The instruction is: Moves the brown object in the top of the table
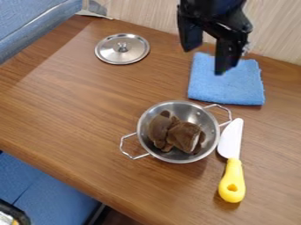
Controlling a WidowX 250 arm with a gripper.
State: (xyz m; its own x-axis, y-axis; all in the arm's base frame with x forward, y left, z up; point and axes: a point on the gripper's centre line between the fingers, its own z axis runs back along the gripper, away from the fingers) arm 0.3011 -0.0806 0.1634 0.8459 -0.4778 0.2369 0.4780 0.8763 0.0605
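Wooden table (76,110) spreads across the middle, brown and grained, with a pale wall (141,15) behind its far edge and blue seats (41,189) at the left. Over the table's far right side hangs the black gripper (204,60), its fingers spread well apart with nothing between them. Nearer the camera sits a metal pot (153,149), upright, one handle toward the lower left and the other toward the upper right. A blue cloth (226,85) lies flat behind it, partly below the gripper. Just right of the pot is a knife (232,176), white blade pointing away, yellow handle nearer. A round metal lid (108,50) rests knob up, far left. The brown object (182,134) lies inside the pot.
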